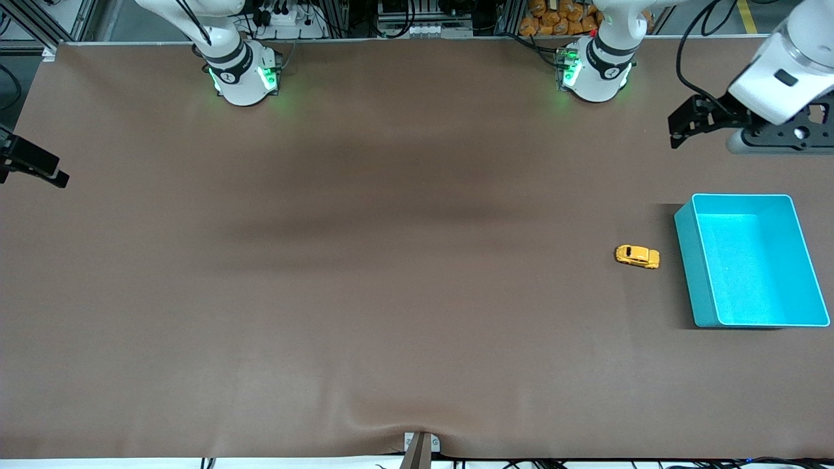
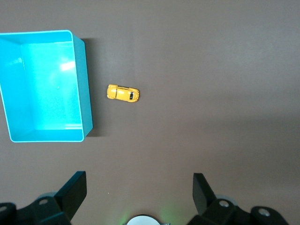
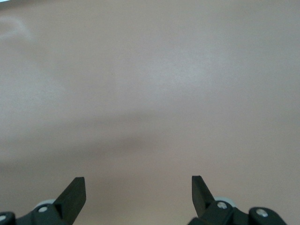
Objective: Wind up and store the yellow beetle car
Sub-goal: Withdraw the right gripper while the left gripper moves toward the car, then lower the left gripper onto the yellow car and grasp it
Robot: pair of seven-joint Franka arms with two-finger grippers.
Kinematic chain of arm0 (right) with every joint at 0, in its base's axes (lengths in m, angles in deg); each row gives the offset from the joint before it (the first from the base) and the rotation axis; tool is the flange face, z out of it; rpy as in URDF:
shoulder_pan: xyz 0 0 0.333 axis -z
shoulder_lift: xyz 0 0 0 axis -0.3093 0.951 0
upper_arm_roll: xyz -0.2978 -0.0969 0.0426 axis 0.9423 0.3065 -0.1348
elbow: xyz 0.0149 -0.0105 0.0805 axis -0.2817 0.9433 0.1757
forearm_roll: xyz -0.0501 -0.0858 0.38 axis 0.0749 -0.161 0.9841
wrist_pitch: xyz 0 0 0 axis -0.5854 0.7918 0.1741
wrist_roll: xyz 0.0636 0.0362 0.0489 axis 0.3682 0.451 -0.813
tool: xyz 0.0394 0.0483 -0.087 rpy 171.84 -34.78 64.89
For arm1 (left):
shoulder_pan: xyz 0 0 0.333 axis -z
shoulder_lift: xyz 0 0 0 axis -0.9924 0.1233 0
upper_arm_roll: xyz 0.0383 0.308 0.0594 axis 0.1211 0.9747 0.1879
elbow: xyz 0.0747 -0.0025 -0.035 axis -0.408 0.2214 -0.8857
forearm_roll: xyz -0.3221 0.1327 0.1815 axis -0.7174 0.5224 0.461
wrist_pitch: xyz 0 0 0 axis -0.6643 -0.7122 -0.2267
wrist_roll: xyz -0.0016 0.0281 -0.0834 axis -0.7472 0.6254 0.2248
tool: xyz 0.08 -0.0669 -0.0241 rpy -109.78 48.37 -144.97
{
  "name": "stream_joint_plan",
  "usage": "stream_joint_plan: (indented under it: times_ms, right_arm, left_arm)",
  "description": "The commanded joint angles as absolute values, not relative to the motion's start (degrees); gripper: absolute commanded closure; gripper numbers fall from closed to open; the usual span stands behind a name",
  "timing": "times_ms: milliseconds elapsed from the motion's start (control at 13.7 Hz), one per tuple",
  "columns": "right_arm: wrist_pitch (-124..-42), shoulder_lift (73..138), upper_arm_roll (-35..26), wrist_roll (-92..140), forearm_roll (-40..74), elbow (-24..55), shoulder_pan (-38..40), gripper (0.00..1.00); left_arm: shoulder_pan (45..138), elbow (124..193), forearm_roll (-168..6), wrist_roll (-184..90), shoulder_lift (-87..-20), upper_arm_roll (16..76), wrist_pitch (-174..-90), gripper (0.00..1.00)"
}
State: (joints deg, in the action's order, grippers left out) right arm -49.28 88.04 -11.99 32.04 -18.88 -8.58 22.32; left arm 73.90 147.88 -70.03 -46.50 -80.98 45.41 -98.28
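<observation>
The yellow beetle car [image 1: 637, 256] stands on its wheels on the brown table, beside the turquoise bin [image 1: 690, 267], toward the left arm's end. It also shows in the left wrist view [image 2: 123, 93] next to the bin [image 2: 87, 84]. The bin looks empty. My left gripper [image 1: 677, 133] hangs open and empty high over the table at that end, apart from car and bin; its jaws [image 2: 139, 180] stand wide. My right gripper [image 1: 39, 168] waits open and empty over bare table at the right arm's end [image 3: 138, 183].
The two arm bases [image 1: 244, 75] [image 1: 596, 71] stand at the table's back edge. A small clamp [image 1: 420, 446] sits at the front edge, where the brown cover wrinkles slightly.
</observation>
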Motion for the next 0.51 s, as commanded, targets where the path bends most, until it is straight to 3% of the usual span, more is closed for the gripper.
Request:
stream_joint_plan:
  times_ms: [0, 439]
  right_arm:
    - [-50.0, 84.5, -11.6, 32.3, -19.4, -4.8, 22.2, 0.00]
    - [-50.9, 84.7, -11.4, 30.3, -19.4, -3.8, 22.9, 0.00]
  left_arm:
    - [73.3, 147.1, -68.7, -46.4, -78.3, 45.4, -98.2, 0.00]
    - [65.2, 146.9, -69.0, -46.8, -68.6, 46.0, -98.7, 0.00]
